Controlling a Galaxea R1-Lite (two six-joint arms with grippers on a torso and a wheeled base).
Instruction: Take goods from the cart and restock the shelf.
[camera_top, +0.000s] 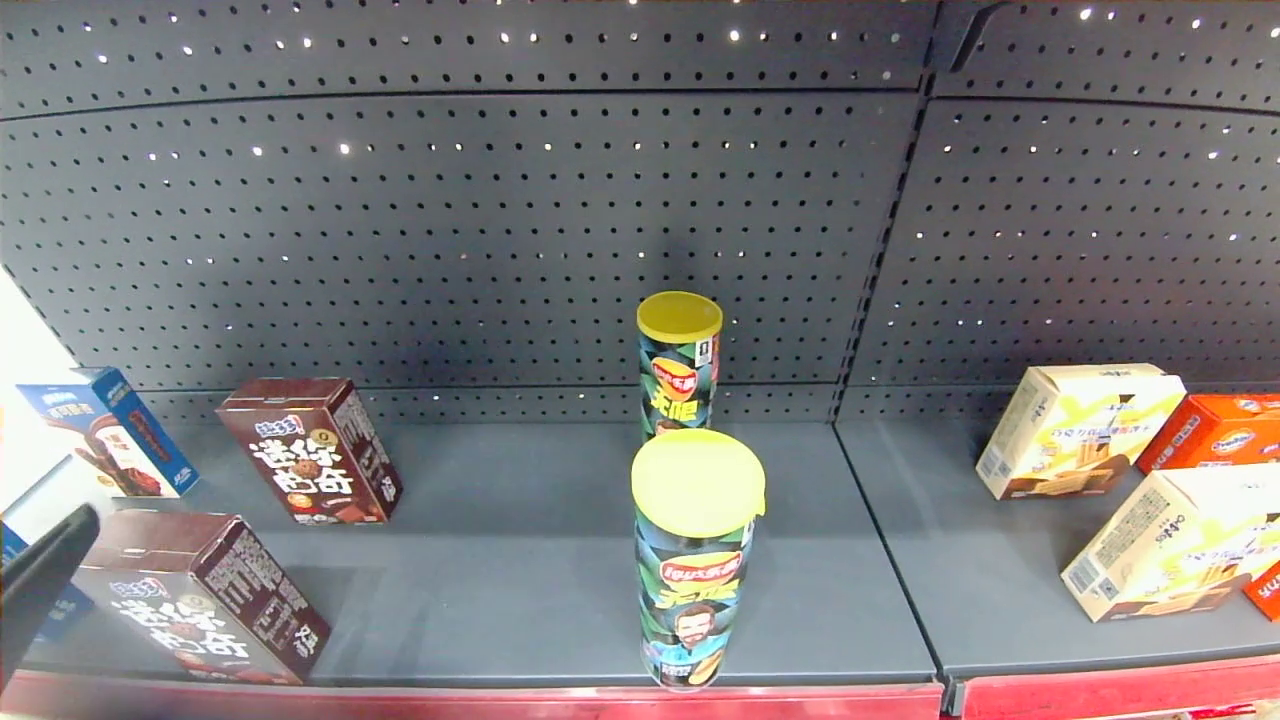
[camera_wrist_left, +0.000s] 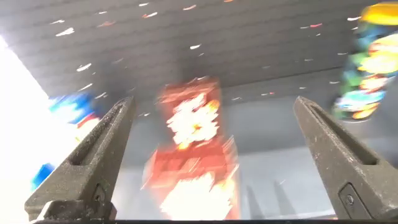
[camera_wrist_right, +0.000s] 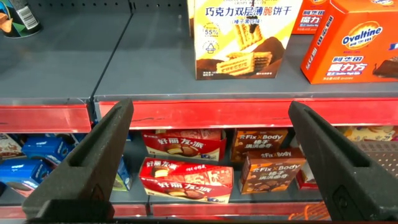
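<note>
Head cam: high, facing fwd and down onto shelf (camera_top: 520, 560), close. L wrist cam: behind left gripper (camera_wrist_left: 214, 102), facing brown box (camera_wrist_left: 189, 124) beyond its tips, near. R wrist cam: behind right gripper (camera_wrist_right: 211, 107), facing shelf front; yellow box (camera_wrist_right: 239, 37) shared w/ head view.

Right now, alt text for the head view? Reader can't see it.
A front chip can and a rear chip can, both upright with yellow lids, stand in line at the middle of a grey shelf backed by dark pegboard. To the left stand brown boxes and a blue box; to the right sit cream boxes and an orange box.
</note>
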